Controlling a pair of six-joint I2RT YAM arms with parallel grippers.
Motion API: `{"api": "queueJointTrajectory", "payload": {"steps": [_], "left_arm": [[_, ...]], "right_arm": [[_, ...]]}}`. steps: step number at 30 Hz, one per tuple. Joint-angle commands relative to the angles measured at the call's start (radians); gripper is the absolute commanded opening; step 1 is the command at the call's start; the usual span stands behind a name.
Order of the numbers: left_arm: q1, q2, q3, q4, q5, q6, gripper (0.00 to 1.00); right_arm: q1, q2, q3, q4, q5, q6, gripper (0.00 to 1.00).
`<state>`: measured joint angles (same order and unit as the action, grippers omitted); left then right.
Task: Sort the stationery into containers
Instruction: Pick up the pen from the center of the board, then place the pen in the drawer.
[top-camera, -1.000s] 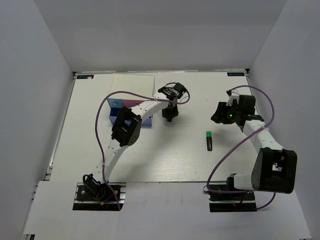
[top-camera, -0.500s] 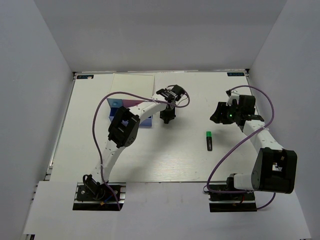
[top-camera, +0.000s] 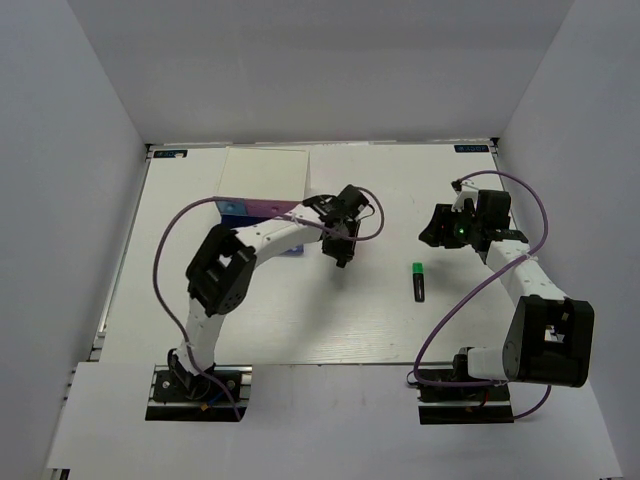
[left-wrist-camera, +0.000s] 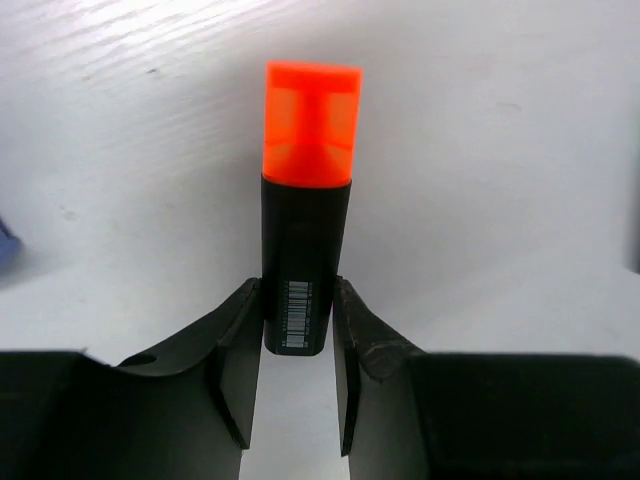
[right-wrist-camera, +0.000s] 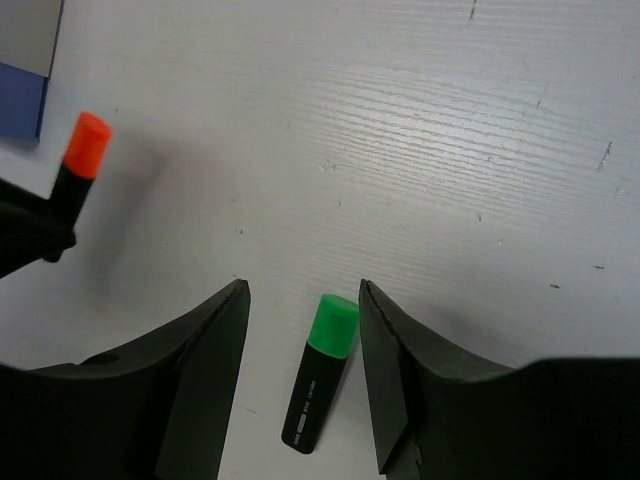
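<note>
White-walled booth with a pale wood-grain table (top-camera: 400, 320), nothing fancy. The left gripper (left-wrist-camera: 297, 300) is clamped narrow on the orange highlighter (left-wrist-camera: 308, 230), pinching it at the black tail end so most of the barrel and the orange cap stick out in front. That's probably deliberate: with the cap leading, the pen can go nose-first into a drawer and the fingers stay clear of the front.

In the overhead view it's hanging just right of the cream-topped drawer box (top-camera: 264, 175), close but not touching. The right wrist view shows a soft shadow under the pen, so it looks lifted off the table rather than resting on it. Which drawer it's headed for, can't tell, since the arm covers most of the fronts.

The right gripper (right-wrist-camera: 302, 292) has its jaws spread and nothing in them. It's hovering well above the green highlighter (right-wrist-camera: 322, 380), which lies flat on the table mid-right, cap toward the back wall. Looks lined up for the next grab while staying out of the left arm's way.
</note>
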<state>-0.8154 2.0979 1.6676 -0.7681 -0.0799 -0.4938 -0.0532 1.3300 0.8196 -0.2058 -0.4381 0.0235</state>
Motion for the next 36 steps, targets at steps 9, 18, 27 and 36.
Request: {"api": "queueJointTrajectory", "payload": {"steps": [9,18,27,36], "left_arm": [[0.012,-0.614,-0.382,0.341,0.042,-0.155,0.13],[0.021,-0.959,-0.727,0.478,-0.179,-0.537,0.06],[0.074,-1.11,-0.907,0.51,-0.475,-0.957,0.0],[0.183,-0.997,-0.873,0.483,-0.512,-1.126,0.01]], "right_arm": [[-0.002,-0.003,0.013,0.028,-0.031,-0.007,0.54],[0.0,0.005,0.0,0.036,-0.04,-0.004,0.54],[0.0,0.001,0.001,0.029,-0.048,-0.014,0.54],[-0.002,-0.018,-0.008,0.026,-0.044,-0.016,0.54]]}}
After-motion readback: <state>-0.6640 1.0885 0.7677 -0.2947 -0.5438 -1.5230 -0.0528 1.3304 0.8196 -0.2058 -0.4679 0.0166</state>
